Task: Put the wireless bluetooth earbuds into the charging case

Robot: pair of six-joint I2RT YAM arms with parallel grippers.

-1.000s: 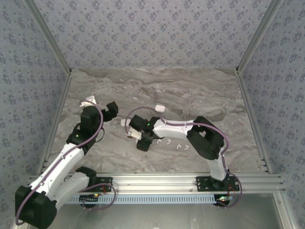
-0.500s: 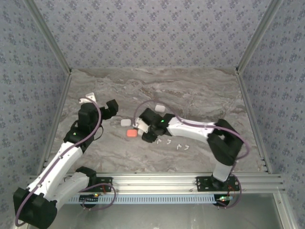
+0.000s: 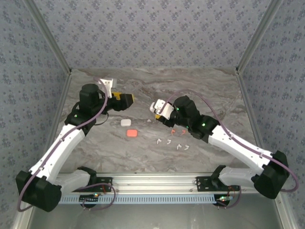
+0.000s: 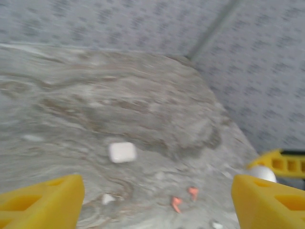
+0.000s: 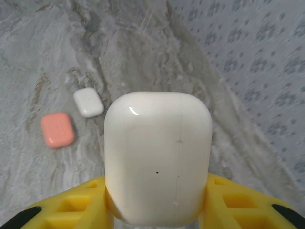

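Right wrist view: the right gripper [image 5: 157, 207] is clamped on the held case [image 5: 157, 152] by its two sides. This case is white, and its lid looks shut, so nothing shows inside it. Below, on the table [image 5: 43, 43], lie the white case [image 5: 88, 102] and, just beside it, the orange case [image 5: 57, 129]. Both look shut too, so their contents cannot be seen.

Left wrist view: the left gripper [image 4: 155, 202] has its fingers [image 4: 43, 200] well apart, with nothing between them. Ahead on the table sits a lone case [image 4: 122, 152], white and shut. It is not the white case beside the orange one. Nearer lie two orange earbuds [image 4: 176, 204], loose on the table, with a small white blur near them that is likely another earbud. The held case shows between yellow fingers at the right of this view.

Top view: the left gripper [image 3: 125, 99] reaches toward the right gripper [image 3: 159, 110] over the middle of the table; the two are near but apart. The white and orange cases sit left of the middle. The orange earbuds [image 3: 174, 130] and a row of white earbuds [image 3: 168, 141] lie right of the middle, toward the near edge — all outside any case.

The step in hand seems to be offering the held case for opening. The next move likely calls for the left fingers to catch the lid and swing it up while the right grip stays firm. Only then can an earbud be picked up — and that needs a fine pinch.
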